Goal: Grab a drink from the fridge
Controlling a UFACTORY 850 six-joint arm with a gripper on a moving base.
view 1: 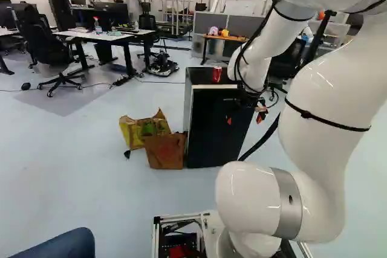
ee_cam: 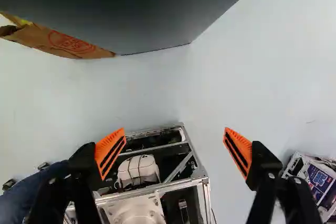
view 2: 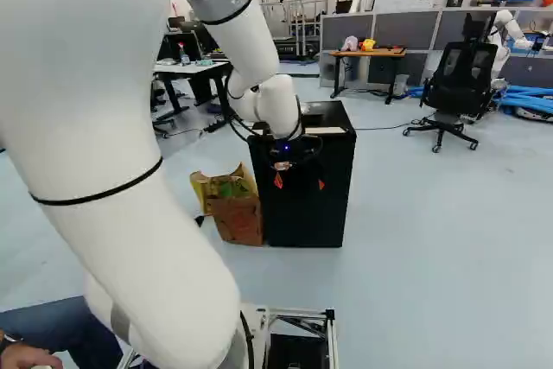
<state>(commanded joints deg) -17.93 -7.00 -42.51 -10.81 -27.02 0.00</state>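
Near boxy black fridge [view 2: 302, 218]: orange-padded black hand [ee_cam: 175, 134] spread, empty. Jerky pull could topple red metal can [view 1: 216, 74] atop fridge.

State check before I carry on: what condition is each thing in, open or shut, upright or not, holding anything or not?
Gripper: open, holding nothing.
Fridge: door looks shut.
Red can: upright on top of the fridge; whether sealed, cannot tell.
Yellow bag: crumpled, beside the fridge.
Brown bag: upright beside the fridge; contents, cannot tell.
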